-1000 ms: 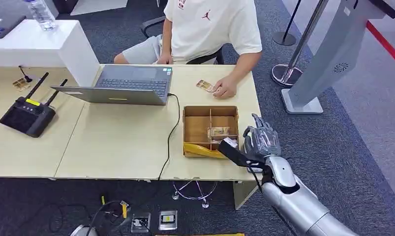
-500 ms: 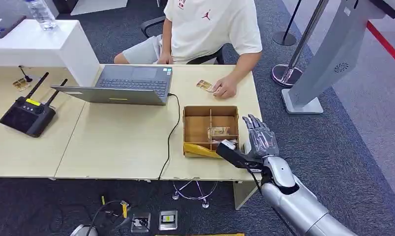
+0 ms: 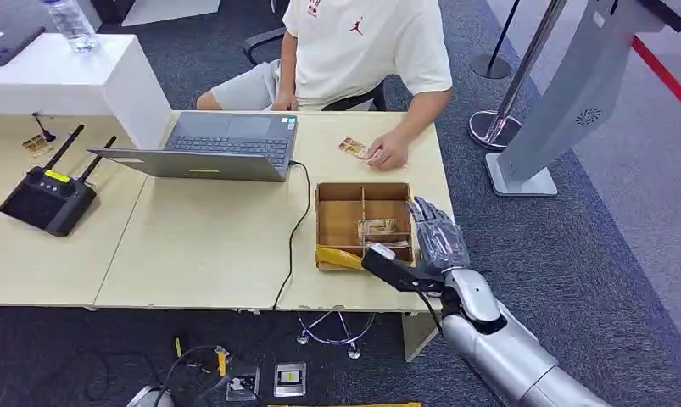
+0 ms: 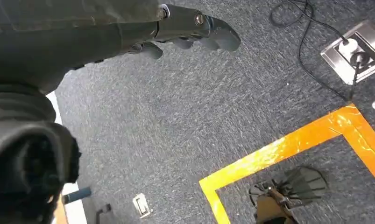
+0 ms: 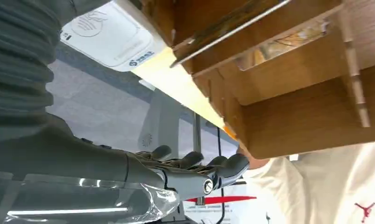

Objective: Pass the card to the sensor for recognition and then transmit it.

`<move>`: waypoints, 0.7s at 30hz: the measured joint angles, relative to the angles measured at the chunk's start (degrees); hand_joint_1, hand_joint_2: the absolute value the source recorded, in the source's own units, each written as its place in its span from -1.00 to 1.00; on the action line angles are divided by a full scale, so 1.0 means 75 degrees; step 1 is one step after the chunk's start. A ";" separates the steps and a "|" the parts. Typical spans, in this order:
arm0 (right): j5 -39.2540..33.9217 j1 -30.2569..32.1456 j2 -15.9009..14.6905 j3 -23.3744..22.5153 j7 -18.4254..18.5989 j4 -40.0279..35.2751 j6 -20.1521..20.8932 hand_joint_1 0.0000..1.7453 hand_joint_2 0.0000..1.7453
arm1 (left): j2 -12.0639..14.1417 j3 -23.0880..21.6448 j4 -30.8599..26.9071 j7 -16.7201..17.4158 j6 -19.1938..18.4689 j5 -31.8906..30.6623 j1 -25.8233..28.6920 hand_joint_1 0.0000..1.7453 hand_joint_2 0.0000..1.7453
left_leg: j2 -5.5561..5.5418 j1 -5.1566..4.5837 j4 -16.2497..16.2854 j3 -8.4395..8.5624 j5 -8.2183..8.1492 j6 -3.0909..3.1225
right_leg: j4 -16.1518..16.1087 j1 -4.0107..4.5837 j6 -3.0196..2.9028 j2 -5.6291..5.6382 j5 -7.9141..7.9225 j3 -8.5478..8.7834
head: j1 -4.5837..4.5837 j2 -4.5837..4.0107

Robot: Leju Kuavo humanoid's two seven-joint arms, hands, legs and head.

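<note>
Left hand [image 4: 194, 35] over carpet, fingers straight and apart, holding nothing. On worktop [image 3: 209, 246]: laptop [image 3: 214, 146] left of box [image 3: 362, 222], behind it. One card [image 3: 377, 227] inside box; another card [image 3: 353, 147] behind box, under a person's hand [image 3: 390, 153]. Right hand [image 3: 437, 242] at box's right wall, fingers spread, empty.
</note>
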 joint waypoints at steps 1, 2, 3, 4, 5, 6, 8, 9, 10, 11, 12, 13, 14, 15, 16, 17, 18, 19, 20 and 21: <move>0.0000 -0.0012 0.0017 0.0015 0.0000 0.0006 -0.0009 -1.00 1.00 | -0.0003 0.0000 -0.0003 0.0000 0.0000 0.0023 0.0002 -1.00 -1.00 | -0.0001 0.0000 0.0000 0.0000 0.0000 0.0000 | 0.0000 0.0000 0.0000 -0.0002 0.0000 0.0000 | -0.0003 0.0000; -0.0003 -0.0018 0.0035 0.0020 0.0003 0.0015 -0.0020 -1.00 1.00 | -0.0006 0.0003 -0.0006 0.0000 0.0000 0.0053 0.0006 -1.00 -1.00 | -0.0002 0.0000 0.0000 -0.0001 0.0000 0.0000 | 0.0000 0.0000 0.0000 -0.0003 0.0000 0.0000 | 0.0000 0.0000; -0.0003 -0.0025 0.0041 0.0023 0.0009 0.0023 -0.0029 -1.00 1.00 | -0.0006 0.0003 -0.0015 0.0000 0.0000 0.0067 0.0011 -1.00 -1.00 | -0.0002 0.0000 0.0000 -0.0001 0.0000 0.0000 | 0.0000 0.0000 0.0000 -0.0004 0.0000 0.0001 | 0.0000 0.0000; -0.0035 -0.0053 0.0055 0.0041 0.0009 0.0044 -0.0044 -1.00 1.00 | -0.0011 0.0006 -0.0020 0.0000 0.0000 0.0096 0.0018 -1.00 -1.00 | -0.0002 0.0000 0.0000 -0.0002 0.0000 0.0000 | 0.0000 0.0000 0.0000 -0.0003 0.0000 0.0000 | 0.0000 0.0000; -0.0067 -0.0087 0.0055 0.0058 0.0012 0.0058 -0.0044 -1.00 1.00 | -0.0012 0.0006 -0.0020 0.0000 0.0000 0.0134 0.0020 -1.00 -1.00 | -0.0002 0.0000 0.0000 -0.0002 0.0000 0.0000 | 0.0000 -0.0001 0.0000 -0.0002 0.0000 0.0000 | 0.0000 0.0000; -0.0111 -0.0120 0.0055 0.0076 0.0012 0.0070 -0.0044 -1.00 1.00 | -0.0015 0.0006 -0.0020 0.0000 0.0000 0.0152 0.0023 -1.00 -1.00 | -0.0002 0.0000 0.0000 -0.0002 0.0000 0.0000 | 0.0000 -0.0001 0.0000 -0.0002 0.0000 0.0000 | 0.0000 0.0000; -0.0158 -0.0171 0.0055 0.0105 0.0023 0.0087 -0.0038 -1.00 1.00 | -0.0015 0.0006 -0.0020 -0.0003 0.0000 0.0154 0.0034 -1.00 -1.00 | -0.0002 0.0000 0.0000 -0.0001 0.0000 0.0000 | -0.0001 -0.0001 0.0000 -0.0002 0.0000 0.0000 | 0.0000 0.0000; -0.0183 -0.0189 0.0055 0.0119 0.0041 0.0105 -0.0021 -1.00 1.00 | -0.0015 0.0006 -0.0020 -0.0006 0.0000 0.0154 0.0043 -1.00 -1.00 | -0.0002 -0.0001 0.0000 -0.0001 0.0000 0.0000 | -0.0001 -0.0001 0.0000 -0.0003 0.0000 -0.0001 | 0.0000 0.0000; -0.0187 -0.0202 0.0055 0.0128 0.0073 0.0108 -0.0012 -1.00 1.00 | -0.0015 0.0006 -0.0023 -0.0006 0.0000 0.0151 0.0050 -1.00 -1.00 | -0.0002 0.0000 0.0000 -0.0001 0.0000 0.0000 | -0.0001 -0.0001 0.0000 -0.0003 0.0000 -0.0001 | 0.0000 0.0000; -0.0201 -0.0214 0.0055 0.0137 0.0090 0.0114 -0.0003 -1.00 1.00 | -0.0015 0.0006 -0.0029 -0.0006 0.0000 0.0146 0.0055 -1.00 -1.00 | -0.0002 0.0000 0.0000 -0.0001 0.0000 0.0000 | -0.0001 0.0000 0.0000 -0.0003 0.0000 -0.0001 | 0.0000 0.0000; -0.0219 -0.0225 0.0055 0.0149 0.0117 0.0119 0.0000 -1.00 1.00 | -0.0015 0.0006 -0.0038 -0.0006 0.0000 0.0143 0.0058 -1.00 -1.00 | -0.0002 0.0000 0.0000 -0.0001 0.0000 0.0000 | -0.0001 0.0000 0.0000 -0.0003 0.0000 -0.0001 | 0.0000 0.0000; -0.0242 -0.0230 0.0055 0.0154 0.0143 0.0128 0.0000 -1.00 1.00 | -0.0015 0.0006 -0.0038 -0.0006 0.0000 0.0140 0.0058 -1.00 -1.00 | -0.0002 0.0000 0.0000 -0.0001 0.0000 0.0000 | -0.0001 0.0000 0.0000 -0.0003 0.0000 -0.0001 | 0.0000 0.0000; -0.0254 -0.0230 0.0055 0.0157 0.0149 0.0143 0.0000 -1.00 1.00 | -0.0015 0.0006 -0.0038 -0.0006 0.0000 0.0134 0.0058 -1.00 -1.00 | -0.0002 0.0000 0.0000 -0.0001 0.0000 0.0000 | -0.0001 0.0000 0.0000 -0.0002 0.0000 -0.0001 | 0.0000 0.0000; -0.0254 -0.0230 0.0055 0.0160 0.0155 0.0157 -0.0003 -1.00 1.00 | -0.0012 0.0006 -0.0038 -0.0006 0.0000 0.0122 0.0058 -1.00 -1.00 | -0.0002 0.0000 0.0000 -0.0001 0.0000 0.0000 | -0.0001 0.0000 0.0000 -0.0002 0.0000 -0.0002 | 0.0000 0.0000; -0.0254 -0.0230 0.0055 0.0163 0.0154 0.0166 -0.0003 -1.00 1.00 | -0.0009 0.0006 -0.0041 -0.0006 0.0000 0.0117 0.0058 -1.00 -1.00 | -0.0002 0.0000 0.0000 -0.0001 0.0000 0.0000 | -0.0001 0.0000 0.0000 -0.0002 0.0000 -0.0001 | 0.0000 0.0000; -0.0254 -0.0230 0.0055 0.0166 0.0155 0.0166 -0.0003 -1.00 1.00 | -0.0003 0.0006 -0.0041 -0.0006 0.0000 0.0103 0.0058 -1.00 -1.00 | -0.0002 0.0000 0.0000 -0.0001 0.0000 0.0000 | 0.0000 0.0000 0.0000 -0.0002 0.0000 -0.0001 | 0.0000 0.0000; -0.0254 -0.0230 0.0052 0.0172 0.0154 0.0166 0.0000 -1.00 1.00 | -0.0003 0.0006 -0.0044 -0.0006 0.0000 0.0093 0.0058 -1.00 -1.00 | -0.0002 0.0000 0.0000 -0.0001 0.0000 0.0000 | 0.0000 0.0000 0.0000 -0.0003 0.0000 -0.0001 | 0.0000 0.0000; -0.0254 -0.0230 0.0053 0.0186 0.0146 0.0166 0.0003 -1.00 1.00 | 0.0000 0.0006 -0.0044 -0.0006 0.0000 0.0085 0.0058 -1.00 -1.00 | -0.0002 0.0000 0.0000 -0.0001 0.0000 0.0000 | 0.0000 0.0000 0.0000 -0.0002 0.0000 -0.0001 | 0.0000 0.0000; -0.0254 -0.0230 0.0053 0.0201 0.0134 0.0166 0.0003 -1.00 1.00 | 0.0009 0.0006 -0.0055 -0.0006 0.0000 0.0073 0.0061 -1.00 -1.00 | -0.0002 0.0000 0.0000 -0.0001 0.0000 0.0000 | 0.0000 0.0000 0.0000 -0.0002 0.0000 -0.0001 | 0.0000 0.0000; -0.0254 -0.0229 0.0052 0.0219 0.0128 0.0166 0.0006 -1.00 1.00 | 0.0020 0.0006 -0.0061 -0.0006 0.0000 0.0070 0.0062 -1.00 -1.00 | -0.0002 0.0000 0.0000 -0.0001 0.0000 0.0000 | 0.0000 0.0000 0.0000 -0.0002 0.0000 -0.0001 | 0.0000 0.0000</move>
